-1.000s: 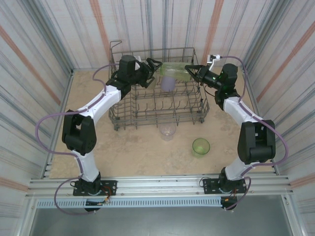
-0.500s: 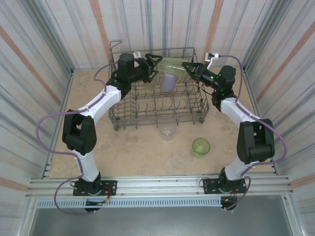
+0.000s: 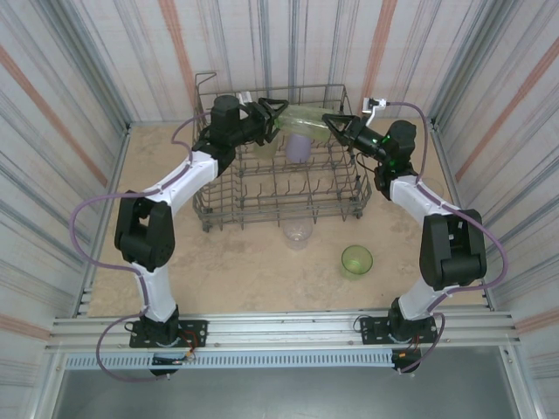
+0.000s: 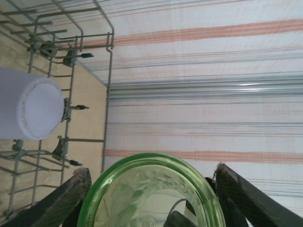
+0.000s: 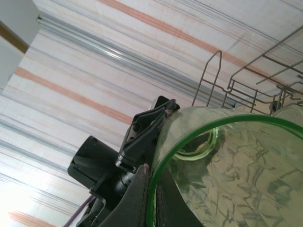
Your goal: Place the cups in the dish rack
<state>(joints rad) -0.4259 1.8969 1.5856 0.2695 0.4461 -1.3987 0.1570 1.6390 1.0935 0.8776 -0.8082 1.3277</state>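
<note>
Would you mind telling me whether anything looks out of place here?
One green cup is held sideways above the back of the dish rack, the right tool pinching its rim, the left tool straddling its other end. Nothing looks spilled or damaged.

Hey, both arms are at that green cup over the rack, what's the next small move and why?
Probably close the left end effector firmly on the green cup. Its fingers flank the base above the dish rack, grip unclear, while the right end effector pinches the rim; releasing first risks a drop.
</note>
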